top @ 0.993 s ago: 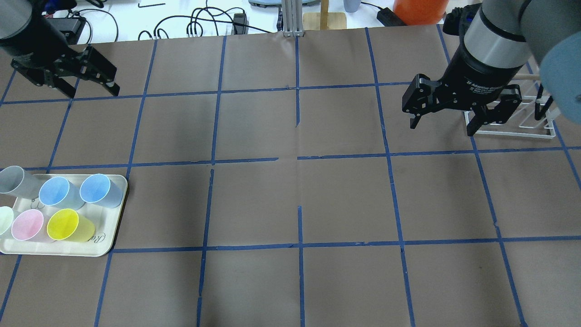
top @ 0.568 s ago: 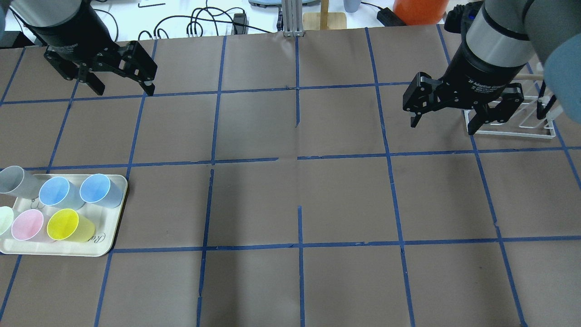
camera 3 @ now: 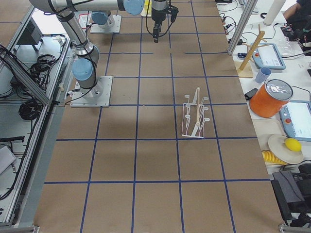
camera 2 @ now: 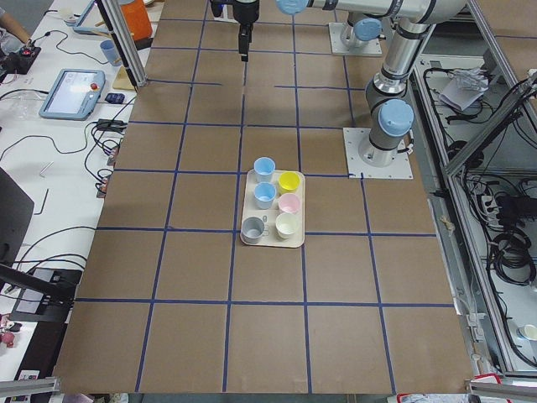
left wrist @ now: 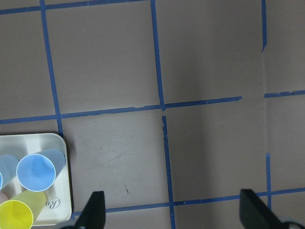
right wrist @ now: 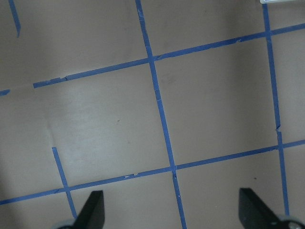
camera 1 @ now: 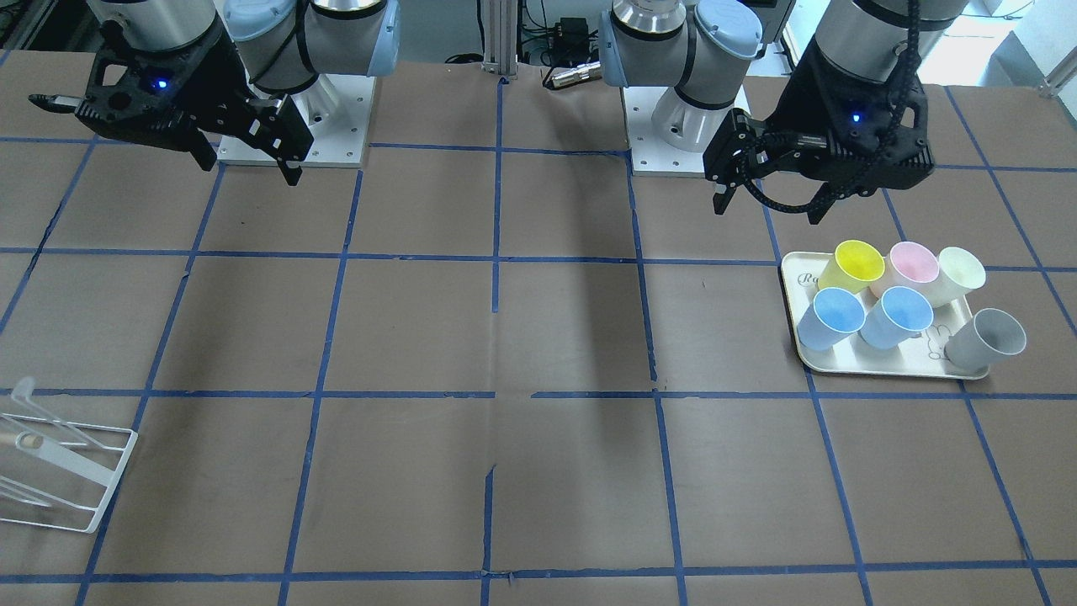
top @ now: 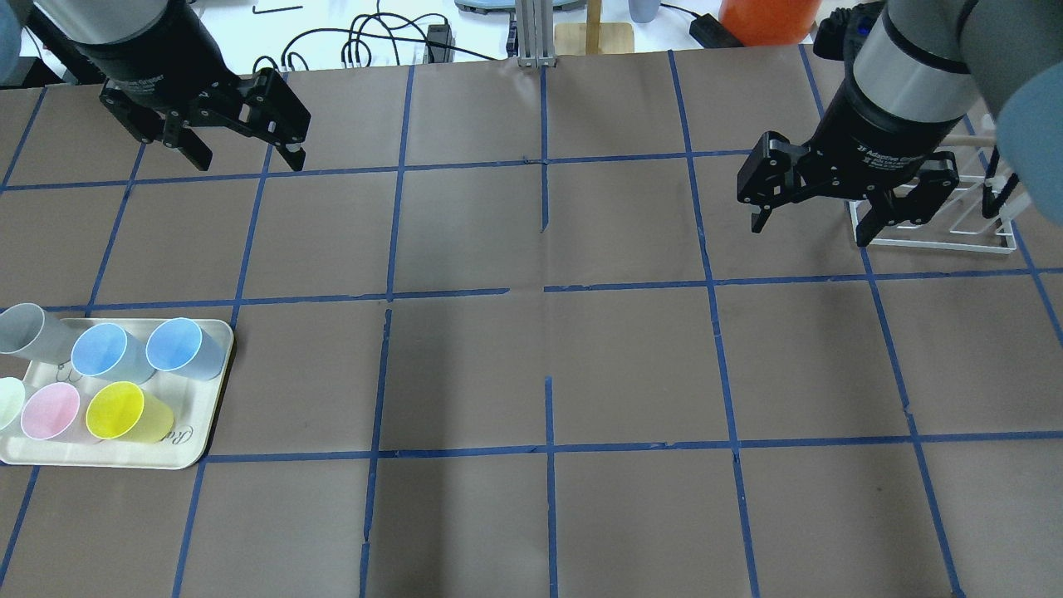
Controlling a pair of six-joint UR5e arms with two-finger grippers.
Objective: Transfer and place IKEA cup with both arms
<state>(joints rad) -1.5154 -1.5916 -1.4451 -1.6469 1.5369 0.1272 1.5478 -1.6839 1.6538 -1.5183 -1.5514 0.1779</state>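
Overhead from behind, looking forward and down, front view opposite, steeply down, side views high at either end, wrist views straight down, much nearer, tray (top: 203, 399) shared by overhead, front, left-side and left-wrist views.

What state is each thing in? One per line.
Left claw: open, empty.
Right claw: open, empty.
Corner blue cup: upright, empty.
Other blue cup: upright, empty.
Yellow cup: upright, empty.
Pink cup: upright, empty.
Pale green cup: upright, empty.
Grey cup: upright, empty.
Tray: holds six cups.
Rack: empty.
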